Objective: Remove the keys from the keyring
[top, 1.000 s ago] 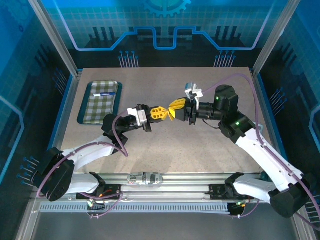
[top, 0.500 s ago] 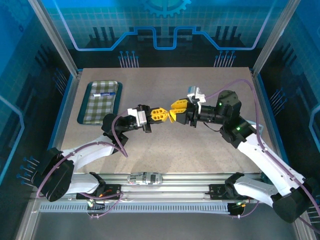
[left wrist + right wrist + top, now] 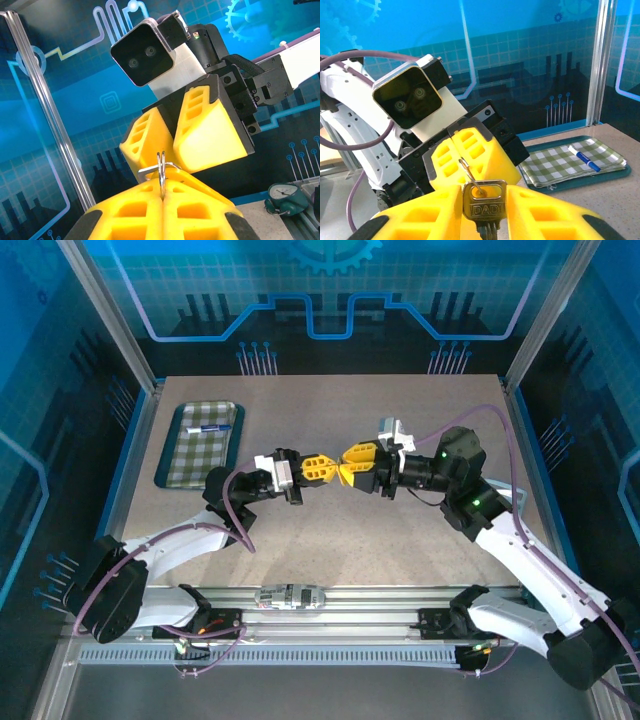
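1. The left gripper (image 3: 325, 469) and the right gripper (image 3: 346, 464) meet tip to tip, raised above the table (image 3: 330, 540)
2. The left gripper's yellow fingers are pressed together, pinching a thin wire keyring (image 3: 161, 164) that stands up from their tips
3. The right gripper's fingers are part open, on either side of the head of a metal key (image 3: 484, 204) stamped DADI
4. The keyring passes through the key's hole

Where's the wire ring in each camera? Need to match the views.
Top: too small to see, between left gripper and right gripper.
Left wrist: wire ring at centre, pinched by left gripper.
Right wrist: wire ring lower centre, through the key.
Shared landmark: left gripper.
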